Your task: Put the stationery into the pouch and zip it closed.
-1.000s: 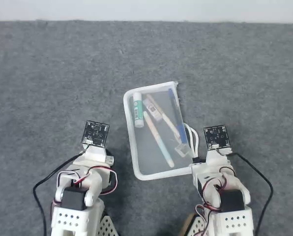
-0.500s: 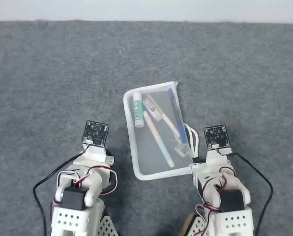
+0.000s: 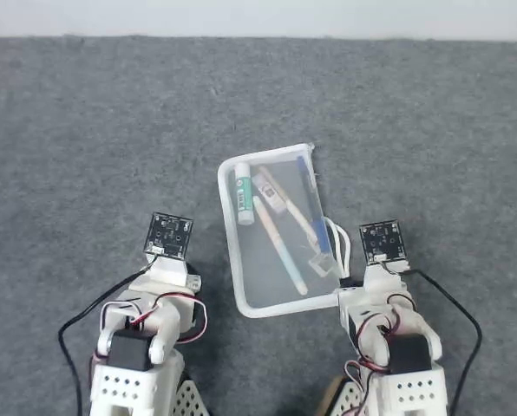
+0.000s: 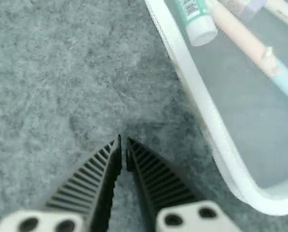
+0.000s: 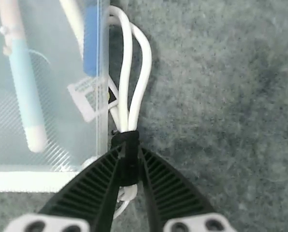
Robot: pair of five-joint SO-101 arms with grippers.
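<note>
A translucent pouch (image 3: 226,234) with a white rim lies flat on the grey carpet between the two arms. Inside it are a green-and-white glue stick (image 3: 244,199), a peach and light-blue pen (image 3: 280,247) and a blue pen (image 3: 315,217). A looped white pull cord (image 5: 136,72) hangs from the pouch's long side. My right gripper (image 5: 129,145) is shut on that cord, just beside the pouch edge (image 5: 103,96). On the pouch's other long side, my left gripper (image 4: 123,145) rests shut and holds nothing, a short way off the white rim (image 4: 197,96). The glue stick (image 4: 194,19) lies just inside that rim.
Grey carpet (image 3: 102,130) covers the whole table, with open room to the left, right and behind the pouch. A pale wall strip (image 3: 258,17) runs along the far edge. The left arm (image 3: 167,277) and right arm (image 3: 380,286) stand at the near edge.
</note>
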